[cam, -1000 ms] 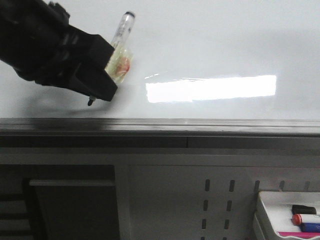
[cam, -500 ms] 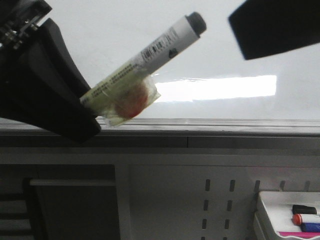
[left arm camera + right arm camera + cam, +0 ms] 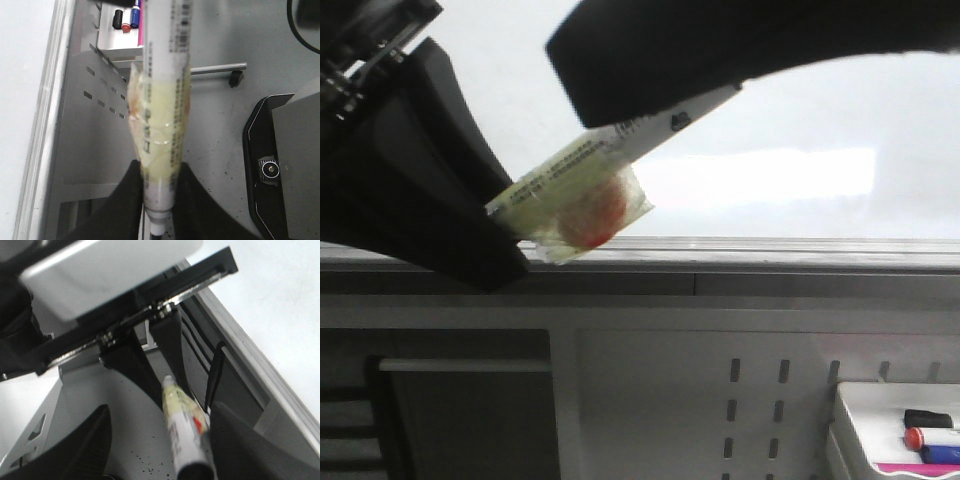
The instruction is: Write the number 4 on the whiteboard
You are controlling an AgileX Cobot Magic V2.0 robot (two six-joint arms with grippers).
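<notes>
My left gripper (image 3: 500, 235) is shut on a white marker (image 3: 610, 150) wrapped in yellowish tape with a red spot, held slanted in front of the whiteboard (image 3: 800, 120). In the left wrist view the fingers (image 3: 125, 205) clamp the marker (image 3: 160, 115) near its tip end. My right gripper (image 3: 650, 60) is open and sits over the marker's cap end. In the right wrist view the marker (image 3: 182, 435) lies between its fingers (image 3: 87, 447), nearer the right one. No number 4 shows on the visible board.
The board's grey edge strip (image 3: 720, 250) runs across below the grippers. A small white tray (image 3: 895, 440) with black, red and blue markers sits at the lower right, and it also shows in the left wrist view (image 3: 117, 35). A perforated grey panel (image 3: 750, 400) lies under the strip.
My left gripper has drawn the marker off the board and nearer the camera, cap end up to the right. My right gripper has come in from the upper right over the cap end.
</notes>
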